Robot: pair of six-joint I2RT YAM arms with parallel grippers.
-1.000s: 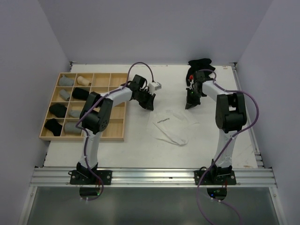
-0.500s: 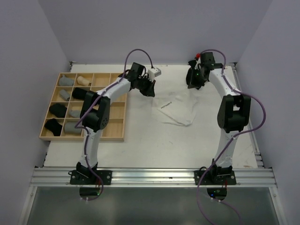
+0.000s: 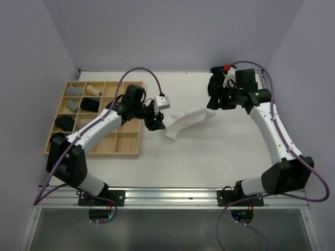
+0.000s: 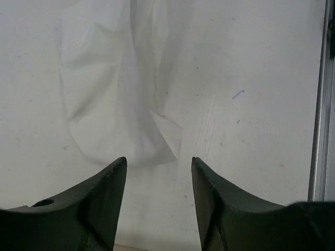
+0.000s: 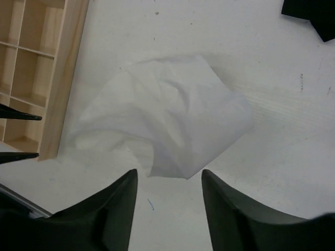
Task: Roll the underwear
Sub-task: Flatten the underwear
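Underwear item under inspection: one white limp cloth garment (image 3: 187, 120), just let go and falling through the air above the white bench (image 3: 209, 157) between the two arms. Its long axis runs from near-left to far-right. Left end effector (image 3: 156, 122) stands just beside its left end, jaws moderately parted, gripping nothing. Right end effector (image 3: 215, 102) stands at its far right end, likewise parted and empty. Left appears marginally nearer. A wooden grid tray (image 3: 120, 152) holding rolled garments (image 3: 89, 104) lies leftward, and a black cloth heap (image 5: 309, 15) lies beyond the right arm. Neither obstructs approach.
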